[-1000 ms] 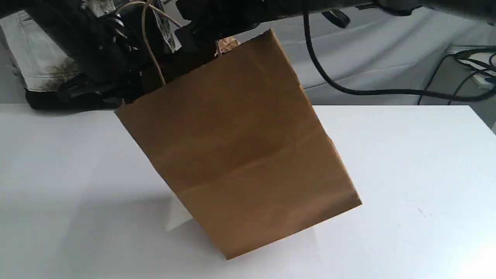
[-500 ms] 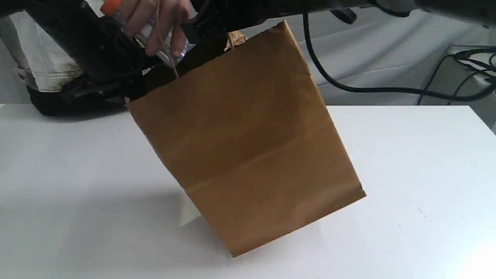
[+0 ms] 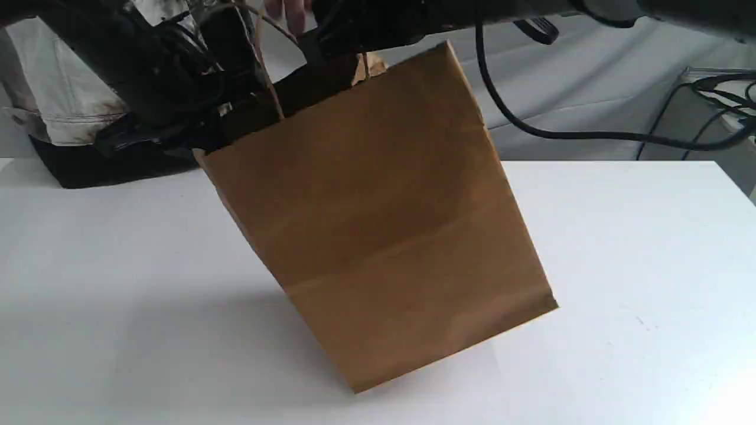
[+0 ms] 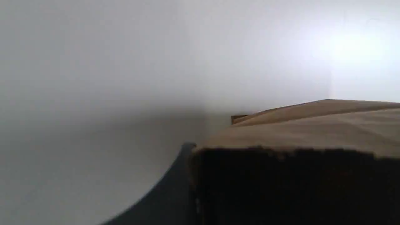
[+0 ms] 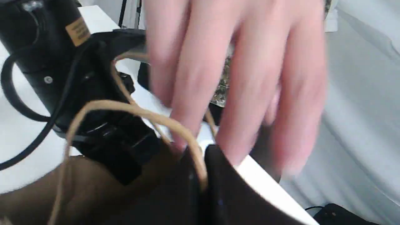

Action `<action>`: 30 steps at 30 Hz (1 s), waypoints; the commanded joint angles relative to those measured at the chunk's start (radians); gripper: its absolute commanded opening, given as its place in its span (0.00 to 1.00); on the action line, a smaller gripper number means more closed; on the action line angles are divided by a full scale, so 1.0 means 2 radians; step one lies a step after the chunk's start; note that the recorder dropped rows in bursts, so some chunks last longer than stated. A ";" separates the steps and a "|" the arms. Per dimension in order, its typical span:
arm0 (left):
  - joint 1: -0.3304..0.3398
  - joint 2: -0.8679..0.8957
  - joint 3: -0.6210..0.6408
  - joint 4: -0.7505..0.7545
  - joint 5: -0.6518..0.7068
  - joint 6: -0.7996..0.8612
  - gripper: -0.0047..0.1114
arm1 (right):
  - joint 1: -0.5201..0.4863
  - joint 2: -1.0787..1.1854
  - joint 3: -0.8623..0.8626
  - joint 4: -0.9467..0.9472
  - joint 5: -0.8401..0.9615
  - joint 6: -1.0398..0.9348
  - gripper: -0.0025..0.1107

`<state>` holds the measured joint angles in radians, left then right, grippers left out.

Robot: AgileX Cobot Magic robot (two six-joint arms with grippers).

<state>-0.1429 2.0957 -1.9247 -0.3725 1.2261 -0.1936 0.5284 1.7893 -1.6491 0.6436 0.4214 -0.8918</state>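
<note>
White table (image 3: 620, 236), matt and bare in the foreground, lit hard from one side. Nearest thing: brown paper bag (image 3: 378, 224), flat-bottomed, hanging tilted with one bottom corner down at the table; whether that corner touches or just clears the surface cannot be told. The opposite bottom corner rides clear, and the upper rim slopes up toward the right. Left gripper (image 3: 215, 133) sits at the lower end of the rim; its wrist view shows only a dark finger edge beside the serrated bag edge (image 4: 297, 131), so how far its jaws are closed cannot be told. Right gripper (image 5: 203, 190) has its jaws pressed together on the far wall of the bag by the twine handle (image 5: 140, 112), carrying the higher end. Bare human hand (image 5: 237, 78), blurred, hangs fingers-down over the open mouth. Behind: black cable (image 3: 561, 134), grey cloth backdrop (image 3: 590, 88). Judged stage: bag raised off its base and the mouth spread between both arms; not standing level; contents hidden
</note>
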 commanded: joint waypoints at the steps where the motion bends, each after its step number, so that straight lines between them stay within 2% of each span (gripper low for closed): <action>1: 0.002 -0.007 0.001 0.009 -0.003 0.010 0.04 | -0.002 -0.006 -0.002 -0.002 0.006 0.002 0.02; 10: 0.002 -0.034 0.000 0.055 -0.003 0.042 0.04 | -0.002 -0.046 -0.002 -0.007 0.106 0.008 0.02; 16: 0.016 -0.064 0.000 0.052 -0.003 0.045 0.04 | -0.001 -0.067 0.021 -0.029 0.164 0.030 0.02; 25: 0.017 -0.092 0.000 0.045 -0.003 0.046 0.04 | 0.000 -0.133 0.134 -0.031 0.133 0.031 0.02; 30: 0.017 -0.092 0.006 0.017 -0.003 0.046 0.04 | 0.000 -0.154 0.161 -0.009 0.096 0.031 0.02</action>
<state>-0.1083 1.9228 -1.9230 -0.3032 1.2300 -0.1092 0.5284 1.4955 -1.3415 0.6001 0.6447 -0.8350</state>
